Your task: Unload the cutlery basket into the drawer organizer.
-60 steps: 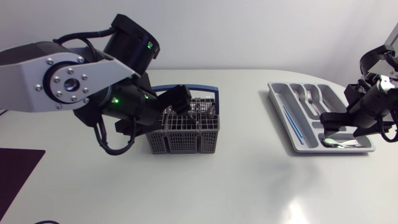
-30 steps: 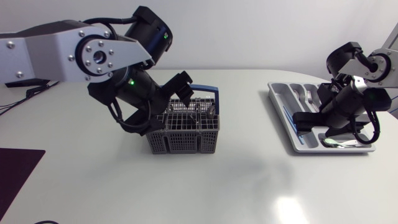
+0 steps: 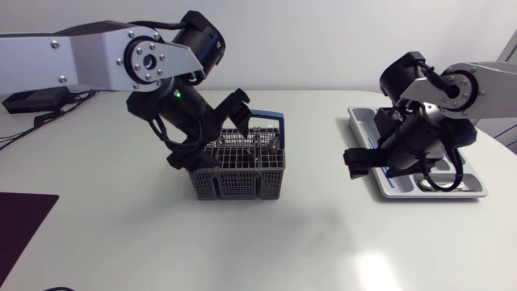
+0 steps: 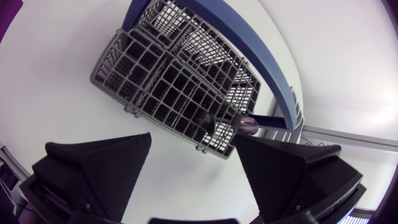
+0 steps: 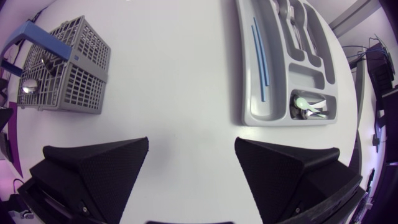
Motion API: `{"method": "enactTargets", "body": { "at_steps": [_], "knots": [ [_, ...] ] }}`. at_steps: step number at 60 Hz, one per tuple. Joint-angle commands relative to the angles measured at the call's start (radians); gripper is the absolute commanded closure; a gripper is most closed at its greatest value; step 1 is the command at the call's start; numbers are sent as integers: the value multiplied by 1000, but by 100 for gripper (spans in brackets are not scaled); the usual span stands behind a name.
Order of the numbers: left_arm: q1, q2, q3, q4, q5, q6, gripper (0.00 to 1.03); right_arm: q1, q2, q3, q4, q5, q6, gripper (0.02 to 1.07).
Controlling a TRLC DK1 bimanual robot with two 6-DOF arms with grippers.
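left pincer (image 4: 191, 140): spread, over cutlery basket (image 3: 238, 174)
right pincer (image 5: 191, 142): spread, empty
cutlery (image 4: 247, 124): guessing light, stiff, slippery; pinch the upright end

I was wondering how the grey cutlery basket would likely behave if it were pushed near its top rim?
The cutlery basket is open mesh, so probably light yet fairly stiff. It stands rather tall on the smooth table, so a high push might tip it rather than slide it. Its blue handle looks rigid enough for lifting.
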Motion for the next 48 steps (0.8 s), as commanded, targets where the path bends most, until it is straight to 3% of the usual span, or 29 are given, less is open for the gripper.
{"method": "enactTargets", "body": {
  "at_steps": [1,30,38,46,48],
  "knots": [
    [14,36,47,-7,27,-6,9,31,-6,-28,-5,-8,45,7],
    [28,137,156,-85,107,74,12,107,42,-31,30,-8,90,7],
    [36,155,177,-85,107,94,25,113,40,-35,33,-10,93,7],
    [39,171,190,-85,107,97,29,122,43,-41,41,-10,94,7],
    [39,174,194,-85,106,101,34,125,43,-41,41,-10,96,7]
  ]
}}
